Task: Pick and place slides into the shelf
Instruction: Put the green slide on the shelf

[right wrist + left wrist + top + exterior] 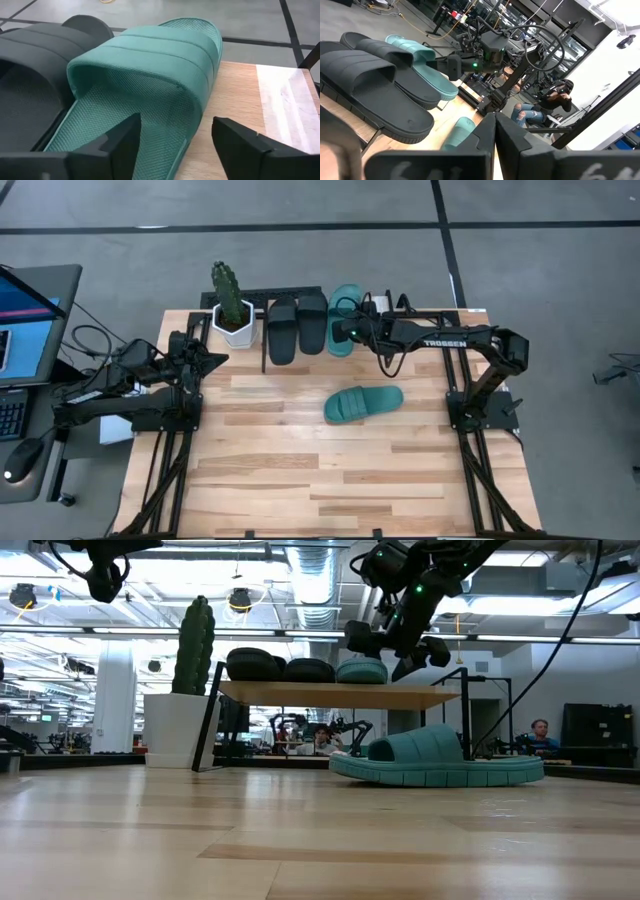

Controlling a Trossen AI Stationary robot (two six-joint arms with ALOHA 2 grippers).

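From above, two black slides (296, 326) and one teal slide (344, 320) sit side by side on the shelf (300, 295); a second teal slide (364, 402) lies on the table (300, 480). The left gripper (205, 360) waits beside the cactus pot (235, 323). In the right wrist view, the right gripper (175, 137) hangs released over the shelved teal slide. In the left wrist view, the left gripper's fingers are closed together, empty.

Lighting: bright, even, overhead; ceiling strip lights (150, 630) visible in low view.
Shadows: soft, faint; shade beneath the shelf (340, 694).
Tabletop (300, 460): evenly lit, no hot spots.
Focus: low view sharp at mid-distance, near planks blurred. Left wrist view: own fingers (485, 145) blurred, bkgd clear. Right wrist view: teal slide (150, 75) crisp, weave texture legible; 2 near fingers (120, 140) soft.
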